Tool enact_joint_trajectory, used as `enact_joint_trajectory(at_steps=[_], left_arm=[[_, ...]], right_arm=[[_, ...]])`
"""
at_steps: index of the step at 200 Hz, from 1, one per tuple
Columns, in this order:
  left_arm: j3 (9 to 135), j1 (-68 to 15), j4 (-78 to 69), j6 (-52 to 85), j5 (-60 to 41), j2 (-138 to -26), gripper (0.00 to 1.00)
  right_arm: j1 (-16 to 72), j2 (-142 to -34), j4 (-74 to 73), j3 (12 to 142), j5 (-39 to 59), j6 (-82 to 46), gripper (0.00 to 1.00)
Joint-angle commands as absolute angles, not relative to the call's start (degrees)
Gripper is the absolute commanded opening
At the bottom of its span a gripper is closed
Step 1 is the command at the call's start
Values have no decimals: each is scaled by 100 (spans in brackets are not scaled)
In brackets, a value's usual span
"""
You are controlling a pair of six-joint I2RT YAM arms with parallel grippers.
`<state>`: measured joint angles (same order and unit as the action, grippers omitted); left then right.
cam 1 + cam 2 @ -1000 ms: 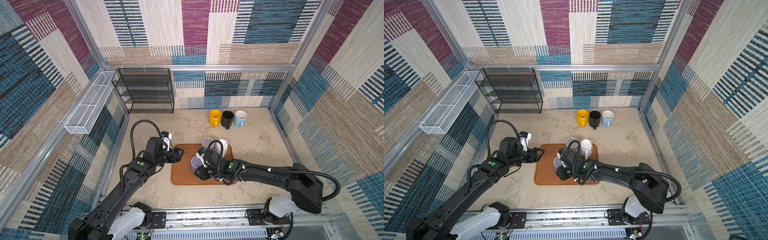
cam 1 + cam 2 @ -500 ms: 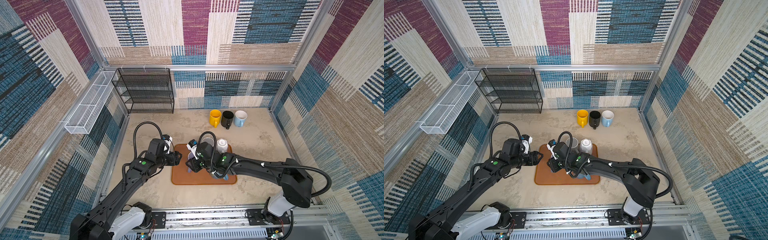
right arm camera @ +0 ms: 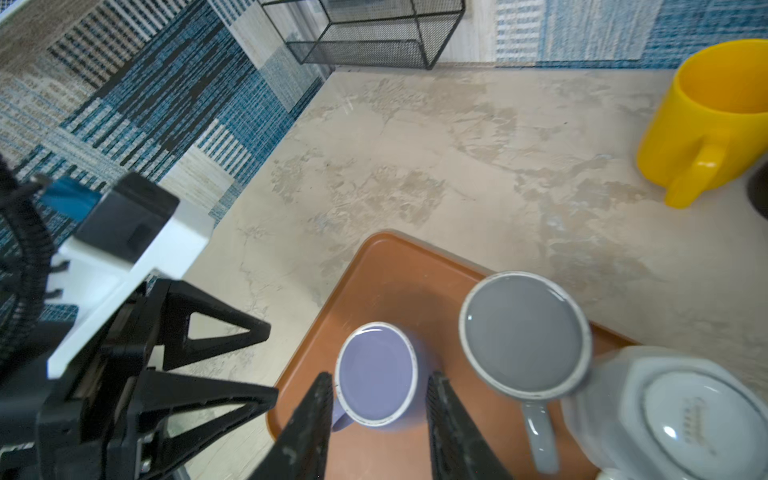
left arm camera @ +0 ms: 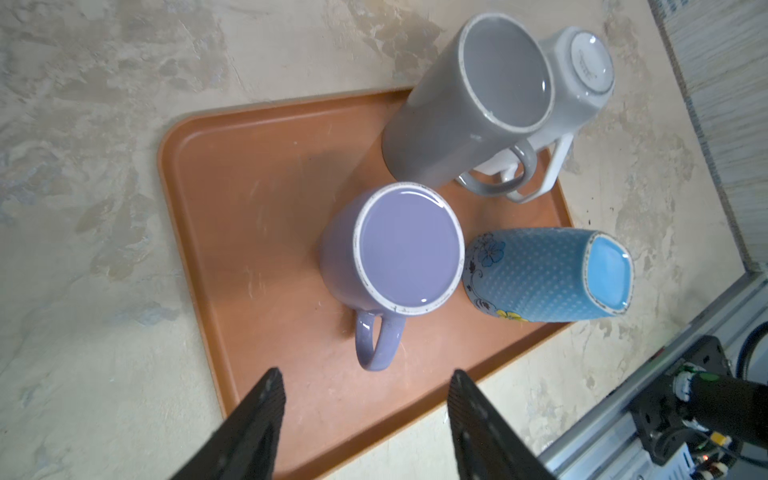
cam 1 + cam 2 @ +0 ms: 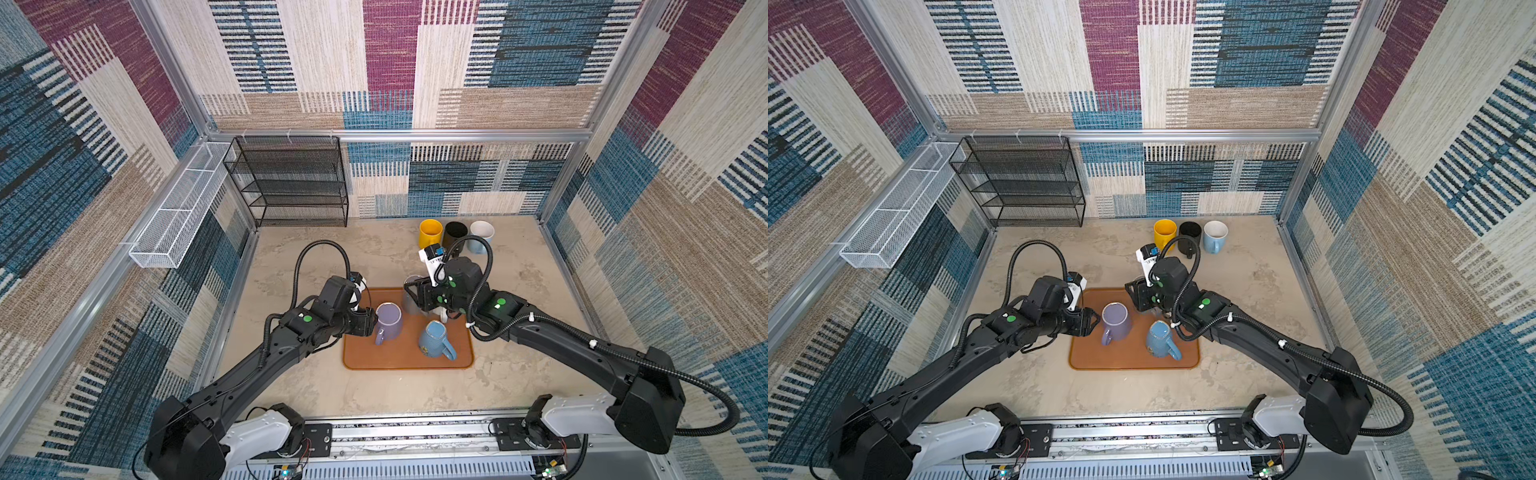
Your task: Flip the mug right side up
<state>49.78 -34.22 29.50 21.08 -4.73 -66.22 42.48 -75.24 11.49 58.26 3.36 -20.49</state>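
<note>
The purple mug (image 5: pixel 388 320) (image 5: pixel 1116 320) (image 4: pixel 409 249) (image 3: pixel 376 374) stands mouth up on the orange tray (image 5: pixel 399 357) (image 5: pixel 1125 359) (image 4: pixel 249 187) (image 3: pixel 386 270). It stands free, with no finger touching it. My left gripper (image 5: pixel 370 322) (image 5: pixel 1092 322) (image 4: pixel 365 376) is open just to its left, with the mug's handle a little ahead of the fingertips. My right gripper (image 5: pixel 411 297) (image 5: pixel 1133 297) (image 3: pixel 379 376) hangs open above and behind the mug, holding nothing.
On the tray, a grey mug (image 4: pixel 457 124) (image 3: pixel 523 332) stands mouth up, while a white mug (image 4: pixel 590 54) (image 3: pixel 673 415) and a blue dotted mug (image 5: pixel 432 338) (image 4: pixel 540 274) sit base up. Yellow (image 5: pixel 430 232), black (image 5: pixel 455 232) and pale blue (image 5: pixel 481 235) mugs line the back. A wire rack (image 5: pixel 291 183) is at back left.
My right gripper has pulled away from the purple mug, up and toward the back right. The left gripper has edged in close to the mug's left side.
</note>
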Motion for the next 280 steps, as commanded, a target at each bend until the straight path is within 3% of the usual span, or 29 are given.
enact_joint_trajectory(at_steps=[1, 151, 280], left_arm=[[5094, -3581, 3162, 2001, -222, -6725, 63], [5825, -4361, 3764, 1743, 138, -8238, 60], [6381, -4409, 4105, 1578, 307, -9111, 50]], right_arm=[[4019, -7410, 1047, 5742, 349, -2059, 41], [3797, -7513, 1111, 5555, 608, -2042, 40], [3678, -7515, 1059, 5371, 596, -1998, 40]])
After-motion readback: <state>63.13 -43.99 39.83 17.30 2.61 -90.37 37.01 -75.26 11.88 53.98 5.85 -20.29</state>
